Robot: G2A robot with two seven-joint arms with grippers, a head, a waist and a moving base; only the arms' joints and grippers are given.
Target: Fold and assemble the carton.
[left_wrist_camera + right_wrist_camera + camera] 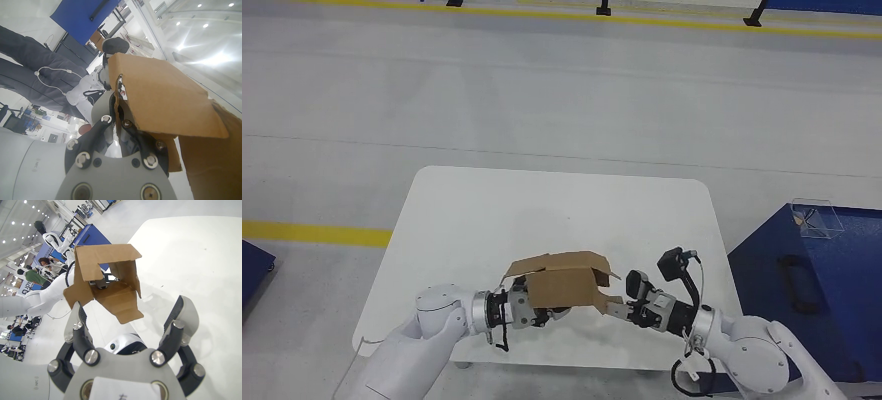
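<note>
- I saw the carton [564,284], partly folded with its flaps loose, over the near edge of the white table [562,205], between both grippers.
- My left gripper [525,306] was clamped on one cardboard wall.
- My right gripper [130,313] gaped wide, holding nothing, just beside the carton's open end.

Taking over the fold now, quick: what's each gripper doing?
Left gripper: shut on a wall of the carton.
Right gripper: open, holding nothing, facing the carton's open end.
</note>
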